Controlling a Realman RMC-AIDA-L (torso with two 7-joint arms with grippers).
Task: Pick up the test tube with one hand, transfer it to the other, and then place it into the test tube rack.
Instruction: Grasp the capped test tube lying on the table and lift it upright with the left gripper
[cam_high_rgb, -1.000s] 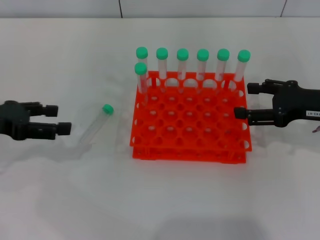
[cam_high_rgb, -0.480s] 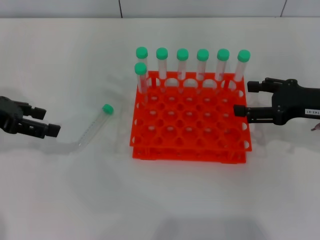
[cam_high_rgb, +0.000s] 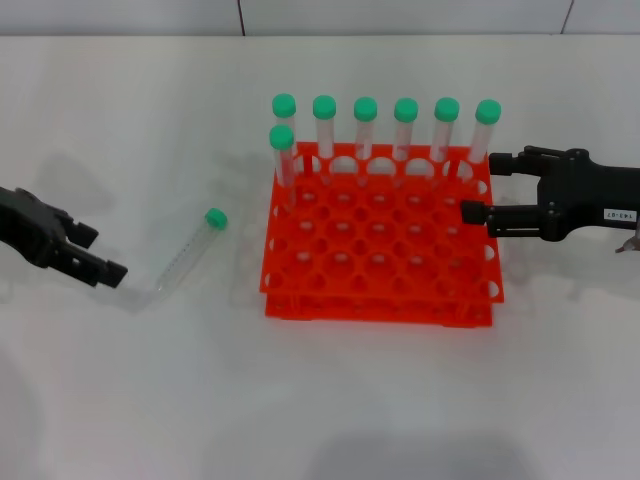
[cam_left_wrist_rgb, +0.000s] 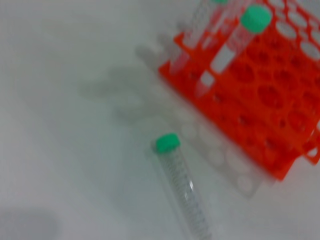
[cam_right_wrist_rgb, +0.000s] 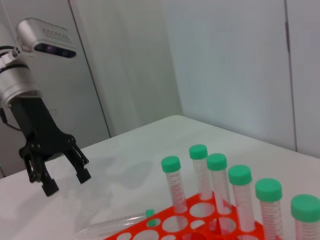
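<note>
The test tube (cam_high_rgb: 187, 255) is seen lying on the counter (cam_high_rgb: 150, 400) just left of the test tube rack (cam_high_rgb: 380, 240). The left claw (cam_high_rgb: 92, 252), spread, is held near the tube's clear tip; an off-centre pinch could roll it away. The right claw (cam_high_rgb: 482, 190), spread, is parked at the rack's right edge.

test tube (cam_left_wrist_rgb: 181, 186) lying on table | test tube rack (cam_left_wrist_rgb: 265, 95) near, apparently apart

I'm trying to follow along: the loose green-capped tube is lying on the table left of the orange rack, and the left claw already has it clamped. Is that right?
Not quite. The test tube does lie on the table left of the test tube rack, but the left gripper is open and not touching it, just short of the tube's bottom end. The head view shows this, and the right wrist view shows the gripper raised above the table.
</note>
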